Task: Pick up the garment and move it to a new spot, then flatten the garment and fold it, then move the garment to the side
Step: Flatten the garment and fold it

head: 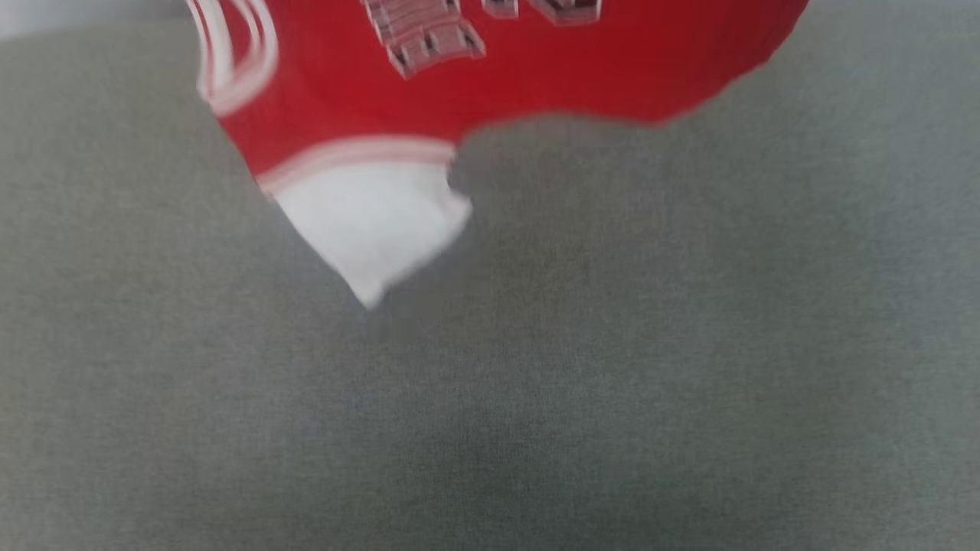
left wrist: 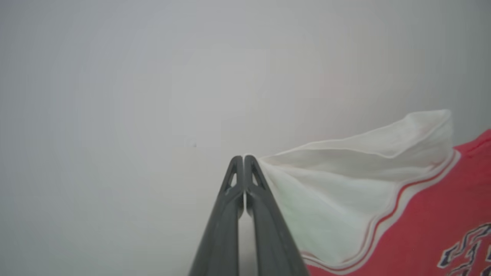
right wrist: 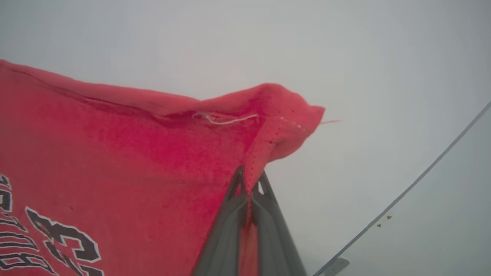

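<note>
You've got the shirt (head: 536, 76) aloft, left claw (left wrist: 244, 159) clamped on sleeve (left wrist: 345, 184), right claw (right wrist: 251, 180) clamped on hem (right wrist: 276, 115); placing, flattening, folding yet to do

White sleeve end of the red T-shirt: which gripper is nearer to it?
Left. The left gripper is shut at the edge of the white sleeve end; the right gripper pinches a plain red corner of the garment, away from that sleeve.
</note>
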{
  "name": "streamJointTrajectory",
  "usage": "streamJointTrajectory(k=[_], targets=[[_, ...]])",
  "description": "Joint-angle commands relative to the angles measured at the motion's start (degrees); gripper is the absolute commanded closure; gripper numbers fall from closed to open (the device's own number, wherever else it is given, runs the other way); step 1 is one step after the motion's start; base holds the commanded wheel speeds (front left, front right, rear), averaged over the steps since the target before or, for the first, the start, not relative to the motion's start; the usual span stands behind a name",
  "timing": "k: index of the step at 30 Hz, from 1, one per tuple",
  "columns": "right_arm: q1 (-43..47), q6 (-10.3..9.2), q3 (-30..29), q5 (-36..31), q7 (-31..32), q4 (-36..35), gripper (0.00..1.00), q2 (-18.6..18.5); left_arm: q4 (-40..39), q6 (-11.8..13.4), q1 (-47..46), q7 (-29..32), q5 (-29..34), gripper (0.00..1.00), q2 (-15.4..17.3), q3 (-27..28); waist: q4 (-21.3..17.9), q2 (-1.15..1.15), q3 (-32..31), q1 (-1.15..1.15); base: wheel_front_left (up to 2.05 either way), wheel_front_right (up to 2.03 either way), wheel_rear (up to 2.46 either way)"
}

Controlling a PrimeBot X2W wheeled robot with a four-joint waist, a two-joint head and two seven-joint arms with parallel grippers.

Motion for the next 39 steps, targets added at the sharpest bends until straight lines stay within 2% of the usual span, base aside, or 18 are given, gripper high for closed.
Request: streamJointTrajectory(k=[1,6,10,14,17,21,25,27,33,34,39], targets=[[-1.85,-0.01,-1.26,-2.50,-3.18,1.74,1.00,0.86,2.00,-0.44,-3.04,-3.30,1.81,1.00,-1.02,0.32,0.34,0.00,4.68,0.00,0.00,0.00,0.00],[-6.90,-0.01,-6.90,-10.57,-13.84,7.24,1.00,3.14,8.31,-0.54,-10.92,-14.61,5.50,1.00,-4.48,1.10,1.14,0.00,9.07,0.00,0.00,0.00,0.00],[-8.75,-0.01,-10.08,-15.33,-18.52,10.61,1.00,4.43,11.56,-1.04,-13.85,-21.81,6.97,1.00,-6.57,1.13,2.02,0.00,10.76,0.00,0.00,0.00,0.00],[-7.79,0.00,-11.89,-19.20,-19.93,15.25,1.00,6.47,16.53,-4.43,-13.30,-25.89,6.89,1.00,-9.17,-0.07,3.17,0.00,11.00,0.00,0.00,0.00,0.00],[-5.95,-0.01,-11.67,-20.25,-19.64,18.18,1.00,7.42,20.02,-7.48,-10.74,-25.90,5.68,1.00,-10.97,-1.16,3.93,0.00,10.06,0.00,0.00,0.00,0.00],[-1.93,-0.01,-9.45,-19.39,-18.52,20.76,1.00,8.82,23.00,-10.17,-5.87,-23.19,2.65,1.00,-12.33,-2.51,4.72,0.00,7.85,0.00,0.00,0.00,0.00],[3.84,-0.01,-6.02,-16.11,-16.88,21.46,1.00,9.23,22.88,-11.07,0.76,-18.85,-1.23,1.00,-12.42,-4.02,5.35,0.00,5.18,0.00,0.00,0.00,0.00],[7.21,-0.01,-3.50,-13.75,-15.83,20.61,1.00,9.28,20.31,-11.07,5.15,-15.74,-4.18,1.00,-12.30,-5.77,5.52,0.00,3.74,0.00,0.00,0.00,0.00],[18.03,-0.01,4.44,-3.94,-11.50,12.96,1.00,5.56,10.89,-11.07,17.71,-6.45,-10.99,1.00,-7.51,-8.81,6.18,0.00,-0.13,0.00,0.00,0.00,0.00],[21.89,-0.01,6.85,0.12,-9.61,9.08,1.00,3.08,7.32,-10.49,22.35,-3.35,-13.15,1.00,-6.82,-9.35,6.54,0.00,-1.27,0.00,0.00,0.00,0.00],[31.31,-0.01,12.16,8.87,-5.20,-2.78,1.00,-3.78,-4.21,-4.80,33.59,2.61,-17.31,1.00,-2.30,-10.14,6.98,0.00,-3.63,0.00,0.00,0.00,0.00]])
